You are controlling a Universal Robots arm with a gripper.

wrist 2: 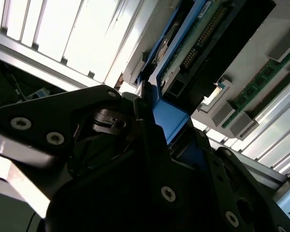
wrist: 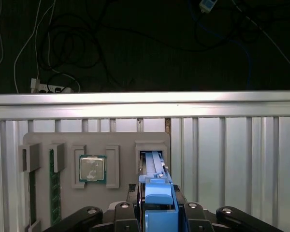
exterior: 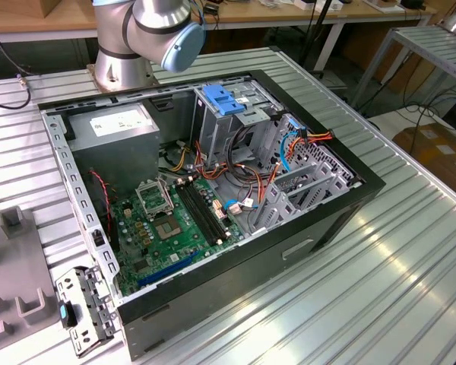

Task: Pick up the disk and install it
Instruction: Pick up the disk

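Note:
In both wrist views my gripper [wrist: 157, 209] [wrist 2: 160, 123] is shut on the disk, one black finger on each side of its bright blue carrier rail. In the first wrist view the disk [wrist: 156, 191] is edge-on, upright and running down into a narrow slot of the grey fixture tray [wrist: 125, 142]. I cannot tell whether it still rests in that slot. The second wrist view shows the disk's [wrist 2: 198, 43] dark body and green circuit board beyond the blue rail. In the exterior view the open computer case [exterior: 342, 209] lies on the table and the arm's base [exterior: 125, 61] stands behind it.
The fixture tray also holds a processor chip [wrist: 92, 169] and memory sticks [wrist: 53, 186]. Beyond the tray runs the table's edge rail [wrist: 145, 104], with cables on the dark floor. Inside the case are the motherboard [exterior: 175, 224], wiring and a drive cage with a light-blue latch plate [exterior: 224, 100].

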